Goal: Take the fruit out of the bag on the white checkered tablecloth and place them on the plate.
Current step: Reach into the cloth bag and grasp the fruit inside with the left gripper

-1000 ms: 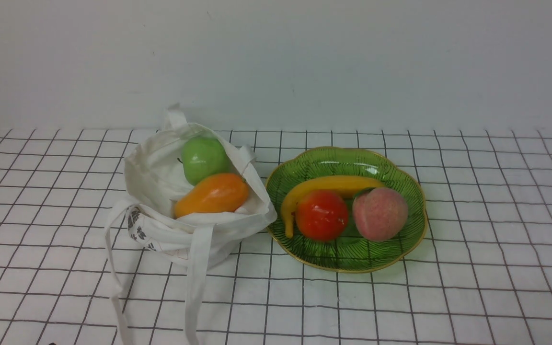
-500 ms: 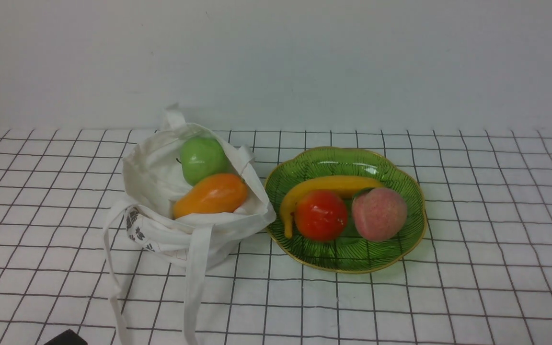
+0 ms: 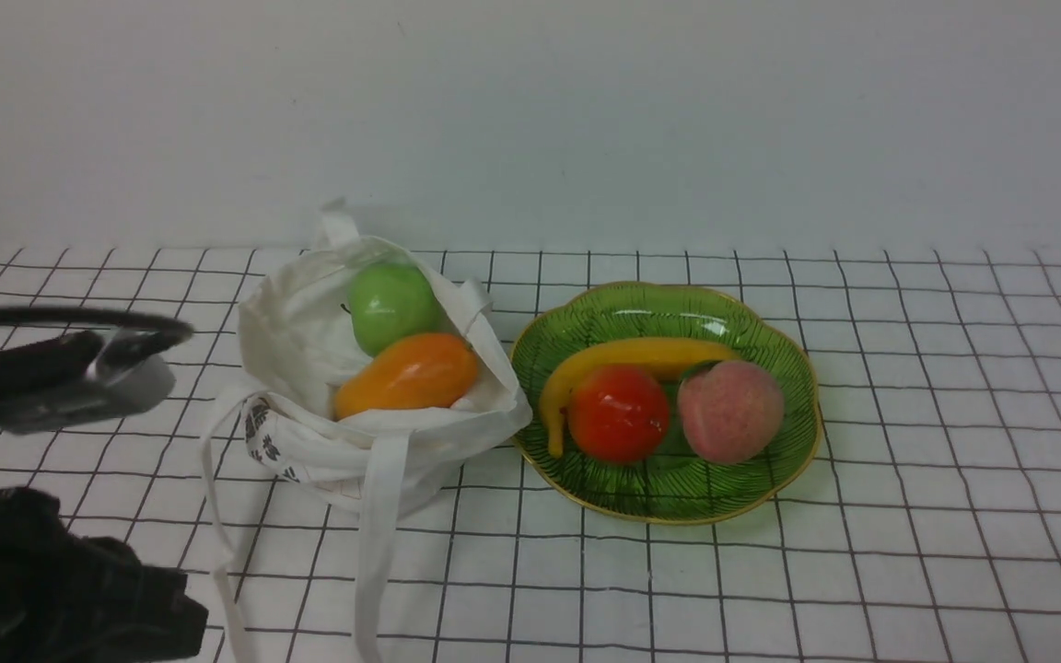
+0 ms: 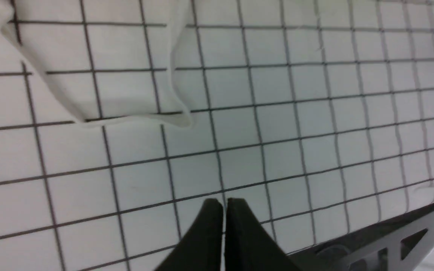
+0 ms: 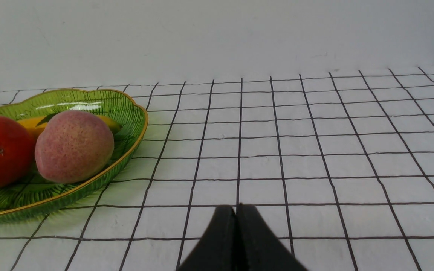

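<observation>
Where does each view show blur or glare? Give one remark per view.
Front view: left arm smeared and blurred at the edge, white glare streaks on the plate. Left wrist view: soft overall, left gripper a dark blur. Right wrist view: tablecloth crisp, right gripper out of focus.

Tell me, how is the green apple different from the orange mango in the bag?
The apple is round and bright green; the mango is a long oval, orange-yellow. The apple sits farther back in the bag; the mango lies in front of it, on its side. The apple shows a small dark stem; the mango shows none. Both are shiny, and both are inside the open bag.
</observation>
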Robot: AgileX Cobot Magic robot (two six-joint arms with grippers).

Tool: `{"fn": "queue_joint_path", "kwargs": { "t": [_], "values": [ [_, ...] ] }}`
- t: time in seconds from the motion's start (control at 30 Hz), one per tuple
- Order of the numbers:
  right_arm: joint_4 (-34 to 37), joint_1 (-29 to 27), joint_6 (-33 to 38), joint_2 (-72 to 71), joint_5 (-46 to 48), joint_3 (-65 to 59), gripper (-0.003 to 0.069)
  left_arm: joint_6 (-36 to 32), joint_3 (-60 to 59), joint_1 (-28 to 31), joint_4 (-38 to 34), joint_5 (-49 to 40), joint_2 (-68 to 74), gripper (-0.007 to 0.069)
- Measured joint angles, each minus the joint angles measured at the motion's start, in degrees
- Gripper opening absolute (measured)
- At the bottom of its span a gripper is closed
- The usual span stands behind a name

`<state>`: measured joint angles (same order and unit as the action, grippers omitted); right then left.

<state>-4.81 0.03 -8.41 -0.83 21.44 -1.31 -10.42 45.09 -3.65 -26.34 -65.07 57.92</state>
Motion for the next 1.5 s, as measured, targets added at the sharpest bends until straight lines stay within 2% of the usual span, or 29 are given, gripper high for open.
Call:
{"fn": "queue_joint_path", "kwargs": {
  "t": [0.13, 0.23, 0.33, 0.5, 0.63, 0.77, 0.83, 0.87, 0.93, 1.03, 1.07, 1.2, 1.3, 1.5],
  "values": [
    [0.0, 0.0, 0.0, 0.0, 0.0, 0.0, -0.0014, -1.16, 5.23, -1.91, 1.51, -0.49, 7.23, -0.0005],
    [0.0, 0.0, 0.0, 0.0, 0.0, 0.0, -0.0014, -1.3, 9.88, -7.32, 2.29, 1.05, 12.27, -0.0005],
    [0.0, 0.0, 0.0, 0.0, 0.0, 0.0, -0.0014, -1.22, 12.15, -10.1, 3.22, 2.98, 14.91, -0.0005],
    [0.0, 0.0, 0.02, 0.0, 0.0, 0.0, -0.0014, 2.47, 18.58, -14.02, 7.6, 5.86, 22.18, 0.0019],
    [0.0, 0.0, 0.02, 0.0, 0.0, 0.0, -0.0014, 3.26, 22.73, -14.98, 11.5, 7.23, 27.49, 0.0092],
    [0.0, 0.0, 0.02, 0.0, 0.0, 0.0, -0.0014, 3.45, 27.36, -15.01, 16.65, 11.42, 33.17, 0.0242],
    [0.0, 0.0, 0.02, 0.0, 0.0, 0.0, -0.0014, 3.46, 29.39, -15.01, 18.42, 14.68, 36.53, 0.0342],
    [0.0, 0.0, 0.02, 0.0, 0.0, 0.0, -0.0014, 3.46, 29.86, -15.01, 18.66, 15.62, 37.33, 0.0371],
    [0.0, 0.0, 0.02, 0.0, 0.0, 0.0, -0.0014, 2.65, 31.39, -15.01, 19.22, 18.42, 40.3, 0.0479],
    [0.0, 0.0, 0.02, 0.0, 0.0, 0.0, -0.0014, 0.64, 32.51, -15.01, 19.37, 20.2, 42.76, 0.0574],
    [0.0, 0.0, 0.02, 0.0, 0.0, 0.0, -0.0014, -1.53, 33.31, -15.01, 19.41, 21.35, 44.84, 0.0641],
    [0.0, 0.0, 0.02, 0.0, 0.0, 0.0, -0.0014, -5.85, 34.55, -15.01, 19.41, 25.45, 48.56, 0.0682],
    [0.0, 0.0, -0.09, 0.0, 0.0, 0.0, -0.0014, -7.7, 34.85, -15.01, 19.41, 29.05, 51.24, 0.0682],
    [0.0, 0.0, -0.09, 0.0, 0.0, 0.0, -0.0014, -8.76, 34.97, -15.19, 19.41, 30.37, 53.54, 0.0682]
  ]
}}
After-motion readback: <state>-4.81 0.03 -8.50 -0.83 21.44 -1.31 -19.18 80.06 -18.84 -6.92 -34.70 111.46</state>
